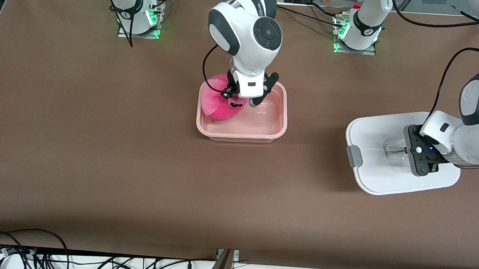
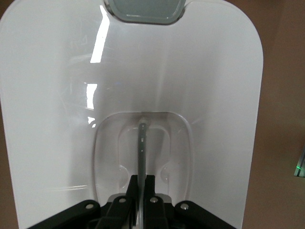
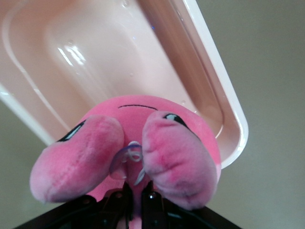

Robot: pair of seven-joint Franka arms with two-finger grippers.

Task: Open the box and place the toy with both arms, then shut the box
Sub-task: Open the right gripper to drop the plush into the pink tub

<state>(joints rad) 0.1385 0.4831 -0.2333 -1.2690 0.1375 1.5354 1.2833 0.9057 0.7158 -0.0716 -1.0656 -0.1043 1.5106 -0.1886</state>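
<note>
The pink box [image 1: 241,135] stands open in the middle of the table, without its lid. My right gripper [image 1: 236,100] is shut on the hot-pink toy [image 1: 220,105] and holds it over the box's end toward the right arm. In the right wrist view the toy [image 3: 143,143] fills the space before the gripper [image 3: 138,185], with the box [image 3: 209,95] below. The white lid [image 1: 368,174] is toward the left arm's end of the table. My left gripper [image 1: 402,151] is shut on its clear handle [image 2: 142,143]. The lid hangs well above the table.
A grey clip [image 1: 354,156] sits on the lid's edge that faces the box; it also shows in the left wrist view [image 2: 143,12]. The brown table [image 1: 99,143] spreads bare round the box. Cables [image 1: 32,255] lie along the table's near edge.
</note>
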